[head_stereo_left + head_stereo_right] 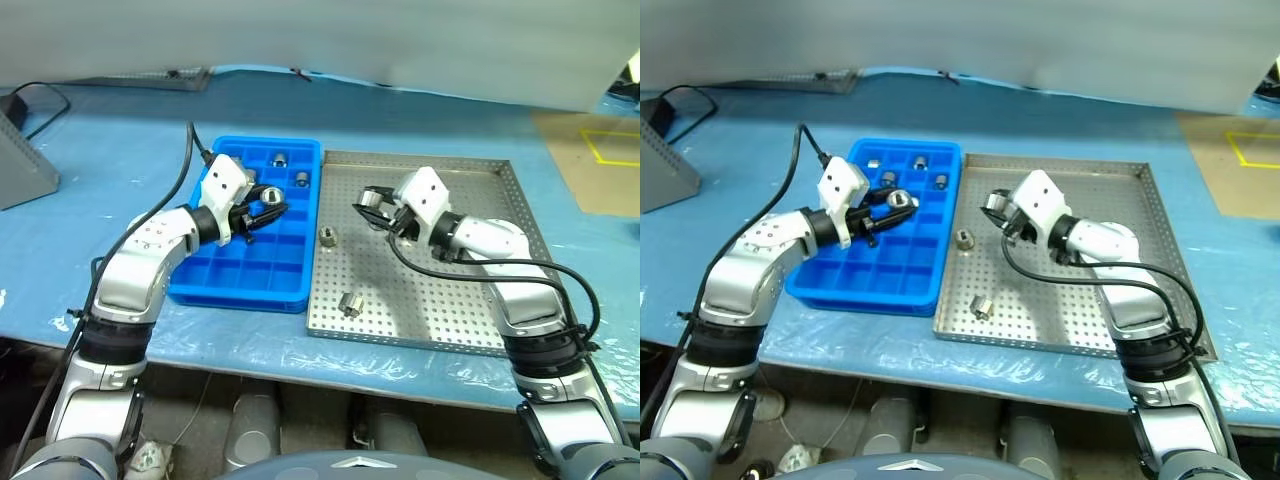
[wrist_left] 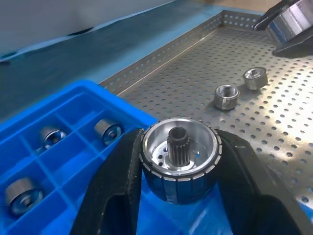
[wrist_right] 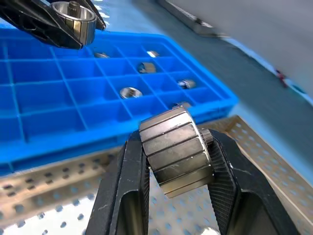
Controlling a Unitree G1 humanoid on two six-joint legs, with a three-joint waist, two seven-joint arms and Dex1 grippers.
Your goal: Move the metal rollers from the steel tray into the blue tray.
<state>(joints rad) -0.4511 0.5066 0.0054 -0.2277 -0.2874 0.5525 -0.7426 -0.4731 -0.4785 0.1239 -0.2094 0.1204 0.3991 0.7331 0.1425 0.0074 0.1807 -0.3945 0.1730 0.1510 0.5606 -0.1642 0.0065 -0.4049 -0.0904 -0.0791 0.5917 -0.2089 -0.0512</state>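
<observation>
Blue-covered table, left gripper and right gripper each clamping a metal roller

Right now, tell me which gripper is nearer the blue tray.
Left. The left gripper hangs over the blue tray, holding a roller. The right gripper is over the steel tray beside it, holding another roller.

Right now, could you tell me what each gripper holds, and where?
Each holds one roller: left gripper by the ribbed sides, over the blue tray, right gripper by the two ends, over the steel tray.
</observation>
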